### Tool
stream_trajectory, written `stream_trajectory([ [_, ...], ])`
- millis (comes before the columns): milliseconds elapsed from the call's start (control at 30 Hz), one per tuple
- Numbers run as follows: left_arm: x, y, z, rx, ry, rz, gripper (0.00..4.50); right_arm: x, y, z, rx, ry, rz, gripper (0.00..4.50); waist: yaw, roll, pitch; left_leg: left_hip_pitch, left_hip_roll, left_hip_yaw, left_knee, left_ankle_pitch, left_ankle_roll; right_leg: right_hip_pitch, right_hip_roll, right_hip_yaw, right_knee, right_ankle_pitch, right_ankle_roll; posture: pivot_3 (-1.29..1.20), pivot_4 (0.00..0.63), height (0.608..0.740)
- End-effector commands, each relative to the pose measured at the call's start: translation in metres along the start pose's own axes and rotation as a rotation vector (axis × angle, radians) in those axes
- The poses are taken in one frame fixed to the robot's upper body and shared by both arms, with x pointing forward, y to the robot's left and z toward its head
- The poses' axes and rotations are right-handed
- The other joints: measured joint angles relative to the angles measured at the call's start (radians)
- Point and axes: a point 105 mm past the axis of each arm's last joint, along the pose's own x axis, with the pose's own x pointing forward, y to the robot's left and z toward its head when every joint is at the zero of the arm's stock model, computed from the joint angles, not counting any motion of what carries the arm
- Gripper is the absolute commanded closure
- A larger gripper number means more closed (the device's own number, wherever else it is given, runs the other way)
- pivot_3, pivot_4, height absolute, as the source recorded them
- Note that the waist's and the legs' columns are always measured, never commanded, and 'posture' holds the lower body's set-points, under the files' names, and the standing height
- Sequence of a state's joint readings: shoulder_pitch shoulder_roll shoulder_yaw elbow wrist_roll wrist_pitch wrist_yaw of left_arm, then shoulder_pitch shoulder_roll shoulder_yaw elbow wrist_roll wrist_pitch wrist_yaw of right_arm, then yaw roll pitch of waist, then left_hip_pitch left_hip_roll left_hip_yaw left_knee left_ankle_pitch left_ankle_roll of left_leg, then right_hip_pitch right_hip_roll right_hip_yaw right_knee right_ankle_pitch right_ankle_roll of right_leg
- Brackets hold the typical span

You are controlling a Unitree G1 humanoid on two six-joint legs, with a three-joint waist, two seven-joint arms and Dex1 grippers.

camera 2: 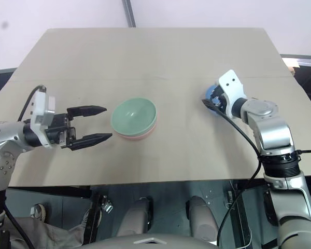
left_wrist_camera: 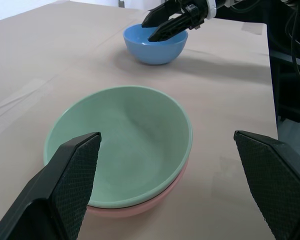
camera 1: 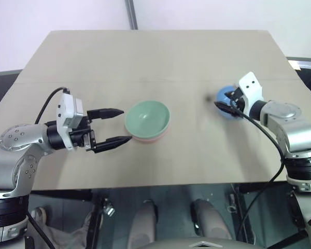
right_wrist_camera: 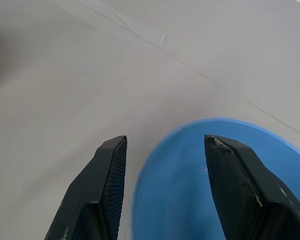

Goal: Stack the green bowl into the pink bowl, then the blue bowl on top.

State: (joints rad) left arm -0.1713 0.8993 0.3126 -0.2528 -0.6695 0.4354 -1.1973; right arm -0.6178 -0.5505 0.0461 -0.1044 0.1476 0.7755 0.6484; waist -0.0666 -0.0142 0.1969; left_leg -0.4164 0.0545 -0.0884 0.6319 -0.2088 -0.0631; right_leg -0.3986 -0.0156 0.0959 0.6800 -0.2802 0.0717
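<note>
The green bowl [camera 1: 147, 118] sits nested inside the pink bowl [camera 1: 147, 139] at the middle of the table; only the pink rim shows beneath it. My left gripper [camera 1: 123, 125] hovers open just to their left, its fingers level and pointing at the stack with nothing between them. The blue bowl [camera 1: 221, 94] stands upright on the table to the right. My right gripper [right_wrist_camera: 165, 140] is open at the blue bowl's [right_wrist_camera: 190, 190] near rim, one finger outside the wall and the other over the inside. From the left wrist, the green bowl [left_wrist_camera: 125, 130] lies close ahead and the blue bowl [left_wrist_camera: 155, 50] beyond.
The tan table [camera 1: 160, 57] is bare behind and in front of the bowls. Its front edge runs just below both arms, and black cables trail from each wrist.
</note>
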Motion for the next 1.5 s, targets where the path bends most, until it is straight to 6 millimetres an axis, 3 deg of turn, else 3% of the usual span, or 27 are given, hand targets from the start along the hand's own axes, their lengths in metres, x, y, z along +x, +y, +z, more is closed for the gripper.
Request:
stream_trajectory([
  [33,-0.003,-0.001,0.011,0.047,-0.013,0.008,0.00,-0.001,0.003,0.005,-0.015,-0.015,0.003,1.80,0.000,0.000,0.000,0.000,0.000,0.000,0.000,0.000,0.000,0.000,0.000,0.000,0.000,0.000,0.000,0.00,0.150,0.740],
  [100,-0.003,-0.001,0.011,0.048,-0.013,0.008,0.00,0.002,0.005,0.000,-0.005,0.003,0.007,1.80,0.000,0.000,0.000,0.000,0.000,0.000,0.000,0.000,0.000,0.000,0.000,0.000,0.000,0.000,0.000,0.00,0.150,0.740],
  [133,-0.003,-0.001,0.011,0.048,-0.012,0.007,0.00,0.003,0.005,-0.002,-0.005,0.010,0.006,2.02,0.000,0.000,0.000,0.000,0.000,0.000,0.000,0.000,0.000,0.000,0.000,0.000,0.000,0.000,0.000,0.00,0.150,0.740],
  [333,-0.003,-0.001,0.011,0.050,-0.012,0.007,0.00,0.008,0.004,-0.007,-0.040,0.035,0.002,4.31,0.000,0.000,0.000,0.000,0.000,0.000,0.000,0.000,0.000,0.000,0.000,0.000,0.000,0.000,0.000,0.00,0.150,0.740],
  [367,-0.003,-0.001,0.011,0.051,-0.011,0.007,0.00,0.008,0.004,-0.007,-0.049,0.036,0.002,4.42,0.000,0.000,0.000,0.000,0.000,0.000,0.000,0.000,0.000,0.000,0.000,0.000,0.000,0.000,0.000,0.00,0.150,0.740],
  [500,-0.003,-0.002,0.010,0.050,-0.013,0.011,0.00,0.007,0.004,-0.005,-0.106,0.034,-0.003,4.42,0.000,0.000,0.000,0.000,0.000,0.000,0.000,0.000,0.000,0.000,0.000,0.000,0.000,0.000,0.000,0.00,0.150,0.740],
  [600,-0.003,-0.001,0.009,0.045,-0.016,0.025,0.00,0.003,0.014,0.017,-0.183,-0.064,0.039,4.42,0.000,0.000,0.000,0.000,0.000,0.000,0.000,0.000,0.000,0.000,0.000,0.000,0.000,0.000,0.000,0.00,0.150,0.740],
  [667,-0.005,0.000,0.008,0.041,-0.016,0.034,0.00,-0.003,0.036,0.046,-0.232,-0.200,0.146,4.42,0.000,0.000,0.000,0.000,0.000,0.000,0.000,0.000,0.000,0.000,0.000,0.000,0.000,0.000,0.000,0.00,0.150,0.740],
  [767,-0.010,0.002,0.004,0.028,-0.008,0.051,0.00,-0.021,0.088,0.085,-0.241,-0.406,0.404,4.42,-0.005,0.000,0.000,0.000,0.001,0.000,-0.002,0.000,0.000,-0.002,0.000,0.000,0.000,0.000,0.000,0.00,0.150,0.740],
  [967,-0.020,0.003,-0.012,0.002,0.027,0.089,0.00,-0.025,0.153,0.107,-0.246,-0.518,0.654,4.42,0.000,0.000,0.000,0.000,0.001,0.000,-0.003,0.000,0.000,-0.002,0.000,0.000,0.000,0.000,0.000,0.00,0.150,0.740],
  [1167,-0.025,0.003,-0.013,0.007,0.036,0.108,0.00,0.004,0.168,0.120,-0.239,-0.543,0.648,4.42,0.003,0.000,0.000,0.000,0.001,0.000,-0.001,0.000,0.000,-0.003,0.001,0.000,0.001,0.000,0.000,0.00,0.150,0.740],
  [1300,-0.027,0.001,-0.012,0.008,0.039,0.117,0.00,0.013,0.170,0.116,-0.236,-0.522,0.658,4.42,0.005,0.000,0.000,-0.001,0.001,0.000,-0.002,0.000,0.000,-0.003,0.001,0.000,0.001,0.000,0.000,0.00,0.150,0.740],
  [1333,-0.028,0.000,-0.012,0.007,0.040,0.120,0.00,0.012,0.174,0.114,-0.238,-0.514,0.679,3.69,0.005,0.000,0.000,-0.001,0.001,0.000,-0.002,0.000,0.000,-0.003,0.000,0.000,0.001,0.000,0.000,0.00,0.150,0.740],
  [1367,-0.029,0.000,-0.012,0.006,0.040,0.124,0.00,0.010,0.178,0.111,-0.236,-0.509,0.704,3.55,0.005,0.000,0.000,-0.001,0.001,0.000,-0.002,0.000,0.000,-0.003,0.000,0.000,0.001,0.000,0.000,0.00,0.150,0.740],
  [1500,-0.030,-0.001,-0.011,0.005,0.037,0.139,0.00,0.002,0.184,0.104,-0.231,-0.504,0.744,1.77,0.004,0.000,0.000,-0.001,0.001,0.000,-0.005,0.000,0.000,-0.004,0.000,-0.001,0.001,0.000,-0.001,0.00,0.150,0.740],
])
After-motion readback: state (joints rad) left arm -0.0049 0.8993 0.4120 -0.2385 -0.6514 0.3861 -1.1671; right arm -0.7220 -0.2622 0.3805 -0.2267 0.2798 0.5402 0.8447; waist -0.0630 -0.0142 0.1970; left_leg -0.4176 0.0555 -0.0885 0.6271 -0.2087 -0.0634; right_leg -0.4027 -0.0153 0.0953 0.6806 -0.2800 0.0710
